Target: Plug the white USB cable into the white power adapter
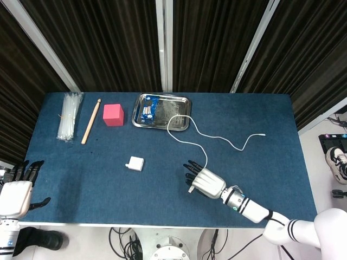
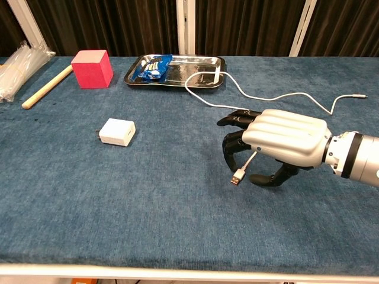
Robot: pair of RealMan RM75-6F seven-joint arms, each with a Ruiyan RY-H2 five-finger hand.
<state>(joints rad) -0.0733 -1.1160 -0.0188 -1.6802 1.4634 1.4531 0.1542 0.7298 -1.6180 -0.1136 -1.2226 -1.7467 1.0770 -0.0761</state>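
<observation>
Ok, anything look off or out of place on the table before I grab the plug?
One thing: the white USB cable loops over the rim of the metal tray at the back, so pulling it may drag there. The power adapter lies apart on the cloth. The right hand hovers over the USB plug. Nothing is spilled or damaged.

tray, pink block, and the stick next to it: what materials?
Tray: looks like polished metal, likely steel; its rim is shiny and mirrors its surroundings.
Block: matte pink, soft-edged, probably foam, maybe painted wood.
Stick: pale, unfinished-looking wood, judging by its tan colour; grain too small to see.
</observation>
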